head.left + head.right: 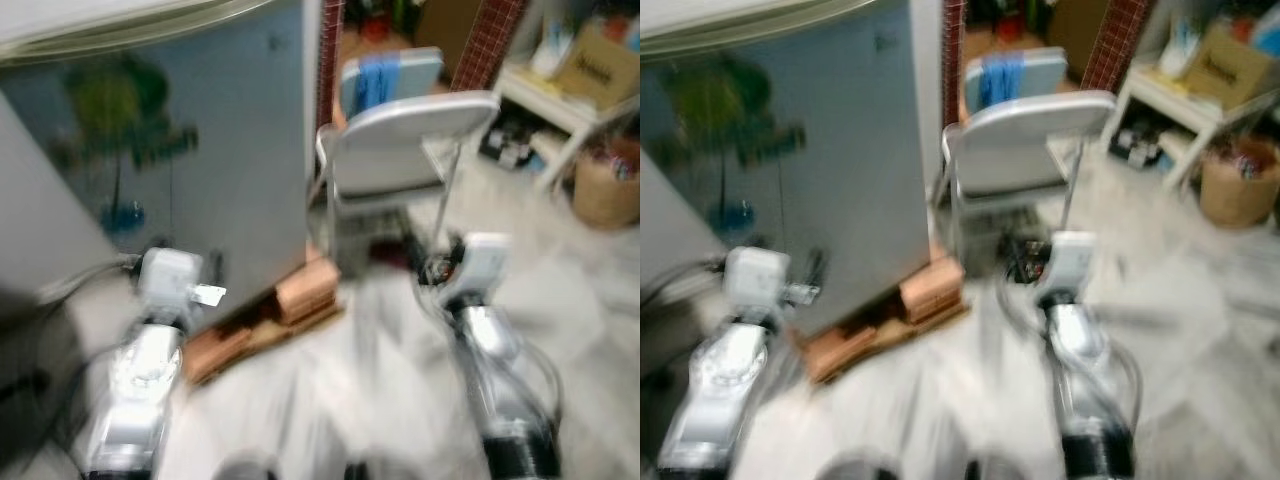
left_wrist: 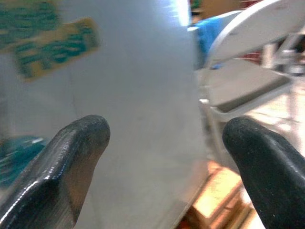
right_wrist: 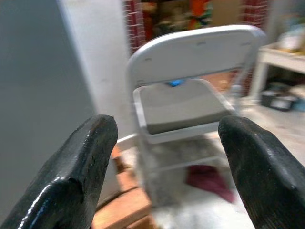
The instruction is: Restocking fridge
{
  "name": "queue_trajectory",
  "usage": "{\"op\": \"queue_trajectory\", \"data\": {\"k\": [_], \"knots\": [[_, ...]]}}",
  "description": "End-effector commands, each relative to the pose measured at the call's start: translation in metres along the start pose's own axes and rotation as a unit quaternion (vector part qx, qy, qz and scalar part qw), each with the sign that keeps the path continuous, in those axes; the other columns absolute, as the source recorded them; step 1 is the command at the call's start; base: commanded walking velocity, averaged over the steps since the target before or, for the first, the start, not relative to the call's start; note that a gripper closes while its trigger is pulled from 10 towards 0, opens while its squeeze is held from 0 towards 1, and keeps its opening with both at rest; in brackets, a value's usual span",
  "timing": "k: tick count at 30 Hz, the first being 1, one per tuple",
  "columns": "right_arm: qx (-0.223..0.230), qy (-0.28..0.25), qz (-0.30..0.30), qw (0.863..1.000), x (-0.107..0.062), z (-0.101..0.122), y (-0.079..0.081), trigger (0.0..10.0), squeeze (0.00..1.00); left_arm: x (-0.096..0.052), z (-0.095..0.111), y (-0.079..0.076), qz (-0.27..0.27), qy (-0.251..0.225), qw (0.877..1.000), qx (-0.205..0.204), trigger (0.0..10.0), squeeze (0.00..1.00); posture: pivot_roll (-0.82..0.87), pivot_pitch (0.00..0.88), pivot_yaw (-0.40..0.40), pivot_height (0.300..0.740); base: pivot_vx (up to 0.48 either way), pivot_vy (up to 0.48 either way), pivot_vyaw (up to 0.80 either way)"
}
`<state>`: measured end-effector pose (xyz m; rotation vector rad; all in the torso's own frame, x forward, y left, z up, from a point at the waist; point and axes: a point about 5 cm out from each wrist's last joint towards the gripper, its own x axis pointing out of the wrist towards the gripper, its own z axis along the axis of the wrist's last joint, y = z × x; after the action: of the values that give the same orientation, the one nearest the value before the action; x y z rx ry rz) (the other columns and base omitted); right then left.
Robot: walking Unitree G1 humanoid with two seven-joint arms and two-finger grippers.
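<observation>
While blurred, smooth grey fridge [image 1: 200, 150] meets curved chair [image 1: 400, 150].

Grey fridge [image 1: 200, 150] with a blurred green-and-blue sticker [image 1: 125, 130] — perhaps a tree — beside a grey folding chair [image 1: 400, 150].

No text can be read anywhere; the pictures are blurred. The fridge [image 1: 200, 180] carries a green and blue decal [image 1: 130, 140] on its side, and in the left wrist view a yellow patch with teal lettering [image 2: 55, 45] shows on the same grey surface, but the letters are too smeared to make out. A cardboard box [image 1: 600, 60] on the white shelf [image 1: 560, 110] at the right bears a dark printed mark that is also unreadable, and a small white tag [image 1: 208, 294] by the left wrist shows no legible writing.
</observation>
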<state>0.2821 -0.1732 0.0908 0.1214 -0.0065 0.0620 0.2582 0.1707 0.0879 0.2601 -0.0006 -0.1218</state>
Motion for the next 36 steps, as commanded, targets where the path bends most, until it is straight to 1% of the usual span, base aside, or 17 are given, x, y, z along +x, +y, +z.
{"op": "queue_trajectory", "data": {"k": [1, 5, 9, 12, 14, 16, 19, 21, 24, 25, 26, 28, 29, 31, 33, 36], "knots": [[0.000, -0.021, 0.014, 1.000, 0.003, 0.007, 0.009, 10.0, 0.00, -0.005, -0.002, 0.011, 0.013, 0.006, 1.000, 0.012, 10.0, 0.00, 0.11, 0.062, -0.001, 0.740, 0.000, 0.480, 0.00], [-0.018, -0.046, 0.018, 0.999, -0.003, 0.011, 0.005, 10.0, 0.00, -0.011, -0.006, 0.011, 0.012, 0.012, 1.000, 0.013, 10.0, 0.00, 0.11, 0.060, -0.006, 0.740, 0.000, 0.480, 0.00], [-0.005, -0.011, -0.014, 1.000, -0.008, 0.001, -0.008, 10.0, 0.00, -0.016, -0.007, 0.007, 0.012, 0.014, 1.000, 0.012, 10.0, 0.00, 0.11, 0.061, -0.010, 0.740, 0.000, 0.480, 0.00], [-0.011, -0.001, -0.027, 1.000, -0.008, -0.002, -0.012, 10.0, 0.00, -0.019, -0.007, 0.001, -0.001, 0.015, 1.000, 0.018, 10.0, 0.00, 0.11, 0.060, -0.012, 0.740, 0.000, 0.480, 0.00], [-0.012, 0.000, -0.028, 1.000, -0.008, -0.003, -0.012, 10.0, 0.00, -0.020, -0.007, 0.000, -0.001, 0.015, 1.000, 0.018, 10.0, 0.00, 0.11, 0.059, -0.013, 0.740, 0.000, 0.480, 0.00], [0.009, -0.004, -0.020, 1.000, -0.006, -0.001, -0.009, 10.0, 0.00, -0.019, -0.007, 0.000, 0.001, 0.017, 1.000, 0.014, 10.0, 0.00, 0.12, 0.058, -0.017, 0.740, 0.000, 0.480, 0.00], [0.012, -0.007, -0.011, 1.000, -0.005, 0.001, -0.008, 10.0, 0.00, -0.019, -0.008, 0.002, 0.004, 0.017, 1.000, 0.014, 10.0, 0.00, 0.12, 0.057, -0.018, 0.740, 0.000, 0.480, 0.00], [0.012, -0.006, -0.015, 1.000, -0.004, 0.001, -0.009, 10.0, 0.00, -0.019, -0.007, 0.004, 0.007, 0.017, 1.000, 0.014, 10.0, 0.00, 0.12, 0.054, -0.022, 0.740, 0.000, 0.480, 0.00], [0.017, -0.002, -0.031, 0.999, -0.004, 0.000, -0.012, 10.0, 0.00, -0.017, -0.003, 0.005, 0.015, 0.013, 1.000, 0.002, 10.0, 0.00, 0.12, 0.053, -0.028, 0.740, 0.000, 0.480, 0.00], [0.000, 0.010, -0.056, 0.998, -0.004, -0.004, -0.016, 10.0, 0.00, -0.017, -0.002, 0.005, 0.017, 0.011, 1.000, 0.000, 10.0, 0.00, 0.12, 0.051, -0.031, 0.740, 0.000, 0.480, 0.00], [-0.004, 0.014, -0.061, 0.998, -0.004, -0.005, -0.017, 10.0, 0.00, -0.017, -0.002, 0.005, 0.017, 0.011, 1.000, 0.000, 10.0, 0.00, 0.12, 0.051, -0.031, 0.740, 0.000, 0.480, 0.00], [0.001, 0.019, -0.055, 0.998, -0.005, -0.007, -0.017, 10.0, 0.00, -0.018, -0.004, 0.004, 0.018, 0.013, 1.000, 0.000, 10.0, 0.00, 0.11, 0.049, -0.033, 0.740, 0.000, 0.480, 0.00], [0.017, 0.029, -0.051, 0.998, -0.007, -0.010, -0.017, 10.0, 0.00, -0.019, -0.005, 0.004, 0.020, 0.015, 1.000, -0.003, 10.0, 0.00, 0.11, 0.048, -0.032, 0.740, 0.000, 0.480, 0.00], [0.016, 0.032, -0.053, 0.998, -0.007, -0.011, -0.017, 10.0, 0.00, -0.020, -0.006, 0.004, 0.023, 0.016, 1.000, -0.002, 10.0, 0.00, 0.11, 0.049, -0.029, 0.740, 0.000, 0.480, 0.00], [-0.025, 0.025, -0.041, 0.999, -0.007, -0.008, -0.017, 10.0, 0.00, -0.021, -0.007, 0.004, 0.029, 0.020, 0.999, -0.006, 10.0, 0.00, 0.11, 0.048, -0.028, 0.740, 0.000, 0.480, 0.00], [-0.013, 0.021, -0.026, 0.999, -0.007, -0.006, -0.015, 10.0, 0.00, -0.021, -0.007, 0.003, 0.028, 0.019, 0.999, -0.004, 10.0, 0.00, 0.11, 0.048, -0.027, 0.740, 0.000, 0.480, 0.00]]}}
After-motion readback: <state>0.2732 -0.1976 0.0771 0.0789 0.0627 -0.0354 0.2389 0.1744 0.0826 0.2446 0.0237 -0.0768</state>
